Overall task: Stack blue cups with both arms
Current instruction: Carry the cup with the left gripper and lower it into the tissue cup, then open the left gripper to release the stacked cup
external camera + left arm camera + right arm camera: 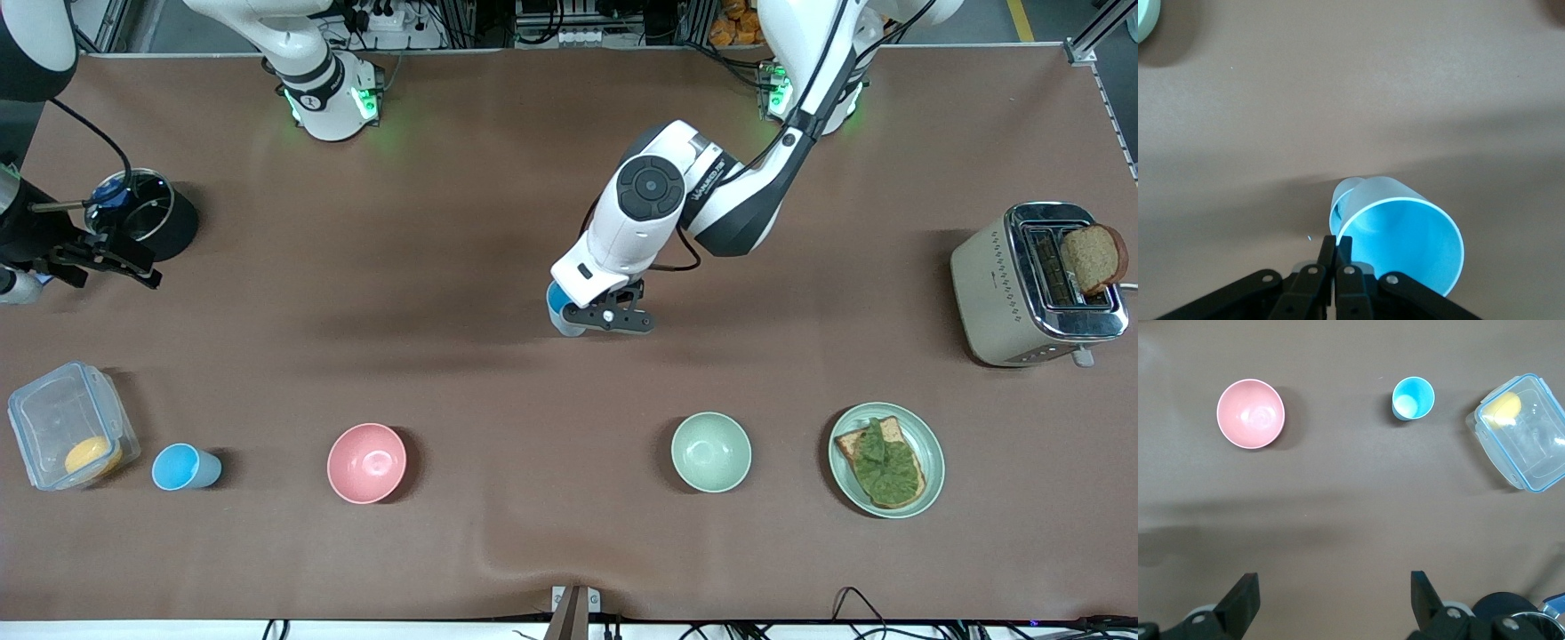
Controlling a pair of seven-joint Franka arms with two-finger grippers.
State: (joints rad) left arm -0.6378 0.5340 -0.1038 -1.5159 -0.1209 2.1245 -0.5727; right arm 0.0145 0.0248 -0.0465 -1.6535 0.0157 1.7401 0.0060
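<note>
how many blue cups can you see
3: one blue cup pinched at its rim in the shut left gripper above mid-table; another behind and below it; the other blue cup stands between the clear container and the pink bowl.

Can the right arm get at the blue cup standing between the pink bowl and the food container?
Probably yes. The right gripper hangs open over bare table at its own end, and the blue cup stands upright with gaps to the pink bowl and the food container. The left gripper, shut on another cup, is well clear.
</note>
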